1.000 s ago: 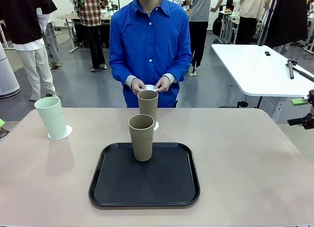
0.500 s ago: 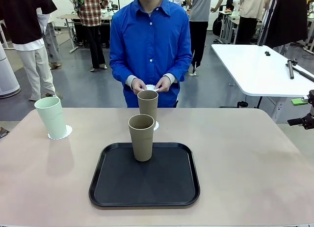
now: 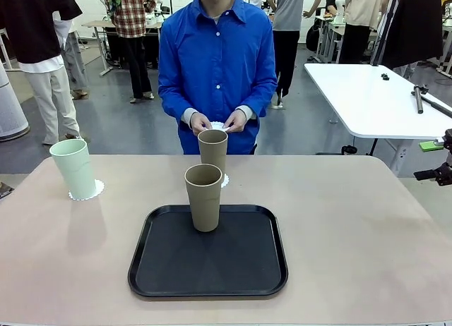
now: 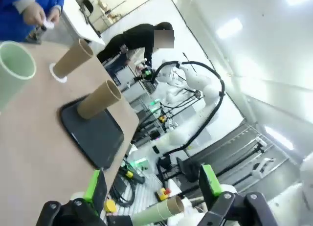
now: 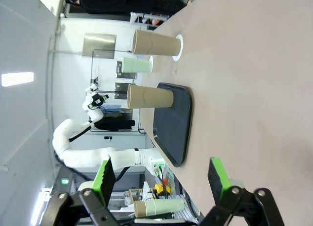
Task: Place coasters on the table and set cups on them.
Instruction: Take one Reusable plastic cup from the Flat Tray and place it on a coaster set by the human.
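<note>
Behind the tray (image 3: 169, 269), front view: person's hands (image 3: 200, 123) hold last coaster (image 3: 216, 125), unchanged over the past second, so placement is stalled; tan cup (image 3: 204, 197) waits on tray | left wrist: left gripper (image 4: 152, 183) spread, empty | right wrist: right gripper (image 5: 161, 174) spread, empty

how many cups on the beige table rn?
3: mint cup on the left coaster, at the robot's left; far tan cup on the middle coaster, far middle; near tan cup on the black tray. None seem hidden.

Black tray (image 3: 240, 269) with rounded corners at six o'clock, white table (image 3: 367, 100) at two o'clock, plaid-shirted person (image 3: 132, 19) at eleven o'clock
</note>
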{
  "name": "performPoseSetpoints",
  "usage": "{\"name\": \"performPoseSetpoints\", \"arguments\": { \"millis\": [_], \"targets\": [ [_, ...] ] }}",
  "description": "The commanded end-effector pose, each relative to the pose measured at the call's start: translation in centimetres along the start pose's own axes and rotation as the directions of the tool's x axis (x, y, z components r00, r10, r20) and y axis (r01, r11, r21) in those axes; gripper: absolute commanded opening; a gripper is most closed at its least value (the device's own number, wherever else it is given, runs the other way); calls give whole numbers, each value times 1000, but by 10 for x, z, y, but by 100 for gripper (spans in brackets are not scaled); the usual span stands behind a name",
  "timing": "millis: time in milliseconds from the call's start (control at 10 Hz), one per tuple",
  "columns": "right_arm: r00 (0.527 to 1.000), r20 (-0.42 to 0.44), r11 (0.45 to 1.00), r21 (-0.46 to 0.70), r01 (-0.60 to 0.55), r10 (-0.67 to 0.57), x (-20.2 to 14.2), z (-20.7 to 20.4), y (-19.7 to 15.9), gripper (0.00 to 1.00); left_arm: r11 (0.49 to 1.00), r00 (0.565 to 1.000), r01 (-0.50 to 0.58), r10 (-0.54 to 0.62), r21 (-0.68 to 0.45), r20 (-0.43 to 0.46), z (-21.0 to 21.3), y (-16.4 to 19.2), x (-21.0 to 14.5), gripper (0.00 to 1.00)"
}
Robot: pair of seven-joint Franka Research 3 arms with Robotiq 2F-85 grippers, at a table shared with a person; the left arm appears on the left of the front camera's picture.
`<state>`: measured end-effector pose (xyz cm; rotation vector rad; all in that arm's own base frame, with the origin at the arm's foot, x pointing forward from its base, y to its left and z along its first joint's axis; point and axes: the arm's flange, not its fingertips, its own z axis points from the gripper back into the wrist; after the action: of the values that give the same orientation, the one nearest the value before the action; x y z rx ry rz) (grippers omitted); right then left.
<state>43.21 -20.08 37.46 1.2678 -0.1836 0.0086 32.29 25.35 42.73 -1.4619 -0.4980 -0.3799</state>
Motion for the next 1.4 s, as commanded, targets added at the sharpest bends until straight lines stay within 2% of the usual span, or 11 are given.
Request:
{"name": "performPoseSetpoints", "arguments": {
  "millis": [0,200,500,1300],
  "targets": [
    [1000,2,1000,-6,1,-1,0,0,0,100,993,991,-90,97,77,-95,24,9,15,100],
    [1000,2,1000,-6,1,-1,0,0,0,100,982,979,-137,154,126,-137,25,12,23,100],
    [1000,2,1000,-6,1,-1,0,0,0,100,960,967,-190,220,206,-132,26,18,25,100],
    [1000,2,1000,-6,1,-1,0,0,0,100,962,968,-187,214,197,-129,27,26,25,100]
  ]
}}
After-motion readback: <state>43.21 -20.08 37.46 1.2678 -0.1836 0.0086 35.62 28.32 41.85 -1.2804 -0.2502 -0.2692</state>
